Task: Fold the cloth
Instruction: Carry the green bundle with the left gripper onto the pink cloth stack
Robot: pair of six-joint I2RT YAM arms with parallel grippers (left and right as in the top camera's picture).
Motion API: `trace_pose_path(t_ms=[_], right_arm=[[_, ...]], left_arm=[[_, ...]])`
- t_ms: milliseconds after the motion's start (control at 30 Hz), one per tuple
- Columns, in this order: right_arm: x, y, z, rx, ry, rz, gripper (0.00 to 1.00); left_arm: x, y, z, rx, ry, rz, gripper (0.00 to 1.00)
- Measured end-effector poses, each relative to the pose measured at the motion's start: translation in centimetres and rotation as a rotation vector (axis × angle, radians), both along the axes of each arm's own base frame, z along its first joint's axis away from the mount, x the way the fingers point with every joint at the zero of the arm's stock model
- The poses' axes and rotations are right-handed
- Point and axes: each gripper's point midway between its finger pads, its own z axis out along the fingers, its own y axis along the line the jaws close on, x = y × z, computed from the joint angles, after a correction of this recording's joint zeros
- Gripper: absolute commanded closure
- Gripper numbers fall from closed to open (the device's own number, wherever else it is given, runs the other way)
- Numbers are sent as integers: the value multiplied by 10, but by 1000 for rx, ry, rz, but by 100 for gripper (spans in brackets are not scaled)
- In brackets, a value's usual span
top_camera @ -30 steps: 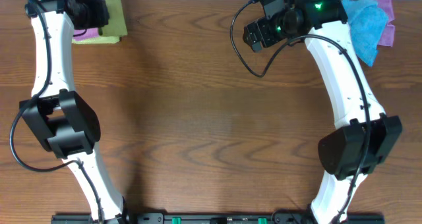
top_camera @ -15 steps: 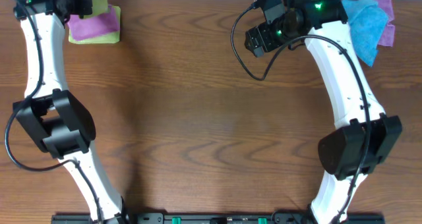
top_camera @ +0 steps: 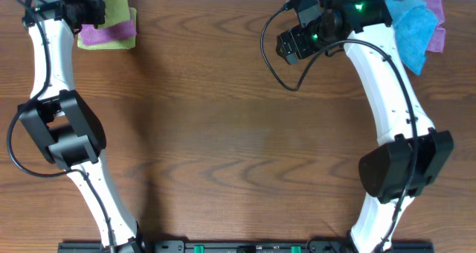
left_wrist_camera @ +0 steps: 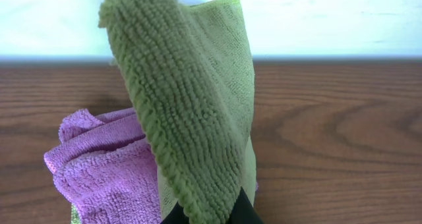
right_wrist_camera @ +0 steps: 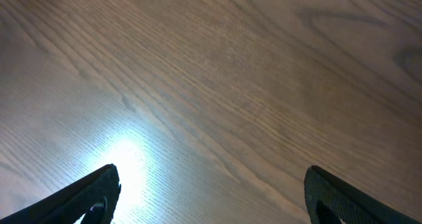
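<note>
The table [top_camera: 223,134] is dark brown wood with wavy grain. At its far left corner lies a purple cloth [top_camera: 104,34], soft and bunched. A strip of paler green fabric [top_camera: 104,46] shows under its near edge. At the far right corner a blue cloth [top_camera: 413,26] lies crumpled on a second purple cloth [top_camera: 439,18], which sticks out toward the right edge. A white surface [left_wrist_camera: 330,20] runs beyond the far edge. In the right wrist view, a bright glare [right_wrist_camera: 125,158] sits on the wood.

Two arms [top_camera: 48,67] [top_camera: 383,89] — two green cloths [top_camera: 115,0], one blue cloth [top_camera: 413,30], two purple cloths [top_camera: 108,36] [top_camera: 439,37].
</note>
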Motion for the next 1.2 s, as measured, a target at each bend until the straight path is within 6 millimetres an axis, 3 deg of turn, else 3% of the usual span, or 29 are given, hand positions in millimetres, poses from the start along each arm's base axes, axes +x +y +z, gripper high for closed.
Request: trace_pose_path(t_ms=[133, 333, 433, 767, 1033, 1200], right_arm=[[0, 0, 0, 0, 0, 0, 11], [1, -3, -1, -14, -3, -7, 11], [1, -4, -1, -20, -4, -10, 11], [4, -6, -1, -35, -14, -19, 9], [5, -11, -1, -61, -20, -31, 9], [6, -11, -1, -64, -25, -25, 9]], left_arm=[[1, -5, 6, -35, -15, -21, 94], [13, -18, 51, -125, -125, -59, 95], [13, -25, 62, -165, -146, -82, 94], [7, -22, 54, -248, -93, -50, 94], [10, -14, 3, -375, 12, 16, 94], [12, -24, 12, -474, 2, -10, 94]])
